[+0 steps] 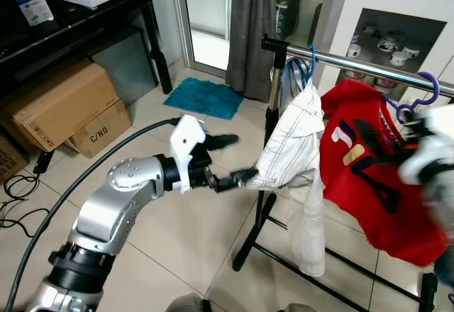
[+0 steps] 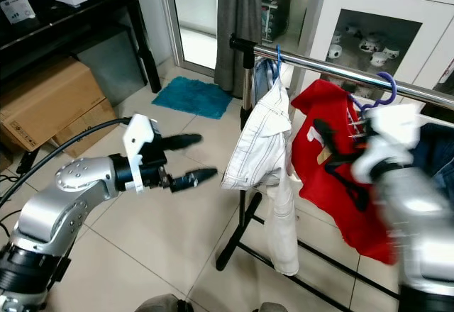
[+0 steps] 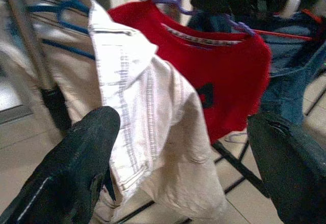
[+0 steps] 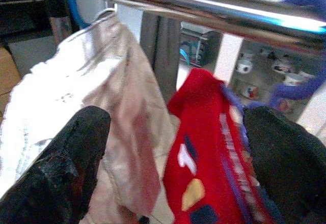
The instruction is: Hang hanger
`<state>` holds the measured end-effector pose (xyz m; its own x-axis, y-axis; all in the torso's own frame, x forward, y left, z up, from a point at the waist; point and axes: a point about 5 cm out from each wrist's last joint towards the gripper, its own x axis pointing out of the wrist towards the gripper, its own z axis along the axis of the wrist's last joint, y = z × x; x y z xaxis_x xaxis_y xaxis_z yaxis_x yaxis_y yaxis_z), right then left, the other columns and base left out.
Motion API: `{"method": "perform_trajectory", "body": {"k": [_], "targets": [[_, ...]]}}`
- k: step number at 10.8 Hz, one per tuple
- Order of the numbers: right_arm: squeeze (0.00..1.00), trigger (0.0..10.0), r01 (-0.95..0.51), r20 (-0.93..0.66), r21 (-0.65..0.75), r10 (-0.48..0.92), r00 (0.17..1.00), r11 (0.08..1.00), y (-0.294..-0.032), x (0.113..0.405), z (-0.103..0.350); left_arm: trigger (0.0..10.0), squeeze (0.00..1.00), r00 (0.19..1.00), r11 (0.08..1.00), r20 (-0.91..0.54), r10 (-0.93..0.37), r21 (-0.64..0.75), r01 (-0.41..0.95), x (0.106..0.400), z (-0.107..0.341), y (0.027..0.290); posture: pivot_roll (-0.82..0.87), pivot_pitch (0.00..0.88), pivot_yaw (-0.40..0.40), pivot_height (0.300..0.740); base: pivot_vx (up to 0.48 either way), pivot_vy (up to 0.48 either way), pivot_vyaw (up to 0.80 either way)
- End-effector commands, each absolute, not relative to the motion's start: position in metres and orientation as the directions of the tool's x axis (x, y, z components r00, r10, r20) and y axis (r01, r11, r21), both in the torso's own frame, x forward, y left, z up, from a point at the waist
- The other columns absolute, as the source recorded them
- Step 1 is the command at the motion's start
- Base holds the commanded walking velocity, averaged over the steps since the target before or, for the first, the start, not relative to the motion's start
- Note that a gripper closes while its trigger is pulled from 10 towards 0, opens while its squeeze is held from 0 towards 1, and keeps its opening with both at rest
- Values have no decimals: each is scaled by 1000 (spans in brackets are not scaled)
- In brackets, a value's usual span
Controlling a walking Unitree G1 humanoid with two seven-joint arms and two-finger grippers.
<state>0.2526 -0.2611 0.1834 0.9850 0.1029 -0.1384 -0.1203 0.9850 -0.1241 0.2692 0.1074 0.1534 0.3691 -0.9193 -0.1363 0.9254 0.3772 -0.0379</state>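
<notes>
A metal clothes rail (image 1: 355, 62) carries a white garment (image 1: 298, 135) on a blue hanger (image 1: 310, 60). Beside it hangs a red shirt (image 1: 369, 177) on a purple hanger (image 1: 422, 92), whose hook lies over the rail. My left gripper (image 1: 237, 159) is open, its fingertips just left of the white garment's hem; the cloth lies beyond its spread fingers (image 3: 76, 173). My right gripper (image 2: 330, 142), blurred, is open in front of the red shirt's collar, below the purple hook. Its fingers (image 4: 66, 168) stand wide apart with the shirt between them.
The rack's black base (image 1: 248, 248) runs across the tiled floor. Cardboard boxes (image 1: 64, 106) sit under a black table (image 1: 85, 21) at the left, with a cable on the floor. A teal mat (image 1: 204, 97), a grey curtain (image 1: 254, 28) and a white cabinet (image 1: 383, 35) stand behind. Jeans (image 3: 290, 71) hang past the red shirt.
</notes>
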Motion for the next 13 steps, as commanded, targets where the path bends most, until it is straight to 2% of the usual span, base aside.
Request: {"method": "perform_trajectory", "body": {"k": [1, 2, 4, 5, 6, 7, 9, 11, 12, 13], "targets": [[1000, 10000, -113, -142, -116, 96, 985, 987, -267, 253, 188, 10000, 1000, 344, 350, -135, -929, -21, 937, 271, 160, 105, -105, 0, 67, 740, 0, 0, 0], [1000, 10000, -72, -156, -117, 53, 986, 991, -277, 254, 191, 10000, 1000, 332, 337, -132, -934, -19, 941, 272, 162, 103, -110, 0, 72, 740, 0, 0, 0], [1000, 10000, -49, -281, -93, 21, 959, 994, -292, 260, 178, 10000, 1000, 296, 301, -133, -946, -17, 954, 273, 164, 100, -125, 0, 85, 740, 0, 0, 0], [678, 10000, -67, -305, -108, 31, 952, 992, -296, 274, 174, 10000, 1000, 283, 287, -133, -950, -13, 958, 274, 165, 98, -141, 0, 101, 740, 0, 0, 0], [0, 10000, -55, -295, -104, 22, 955, 993, -302, 290, 175, 10000, 1000, 272, 276, -131, -953, -13, 961, 276, 166, 96, -147, 0, 110, 740, 0, 0, 0], [0, 10000, -23, -315, -116, -15, 949, 993, -313, 303, 175, 10000, 1000, 260, 264, -135, -956, -10, 964, 277, 166, 94, -152, 0, 114, 740, 0, 0, 0], [0, 10000, -35, -325, -106, -1, 946, 994, -320, 308, 172, 10000, 1000, 259, 262, -136, -956, -3, 965, 277, 166, 93, -141, 0, 100, 740, 0, 0, 0], [0, 10000, -131, -301, -59, 108, 948, 990, -313, 311, 179, 10000, 1000, 263, 266, -134, -955, -3, 964, 277, 166, 95, -139, 0, 97, 740, 0, 0, 0], [0, 7608, -187, -293, -56, 163, 942, 981, -310, 316, 185, 10000, 1000, 263, 266, -134, -955, 0, 964, 277, 166, 94, -140, 0, 96, 740, 0, 0, 0], [0, 7490, -198, -303, -67, 169, 938, 978, -311, 316, 187, 10000, 1000, 263, 266, -135, -955, 2, 964, 277, 165, 94, -141, 0, 96, 740, 0, 0, 0]]}}
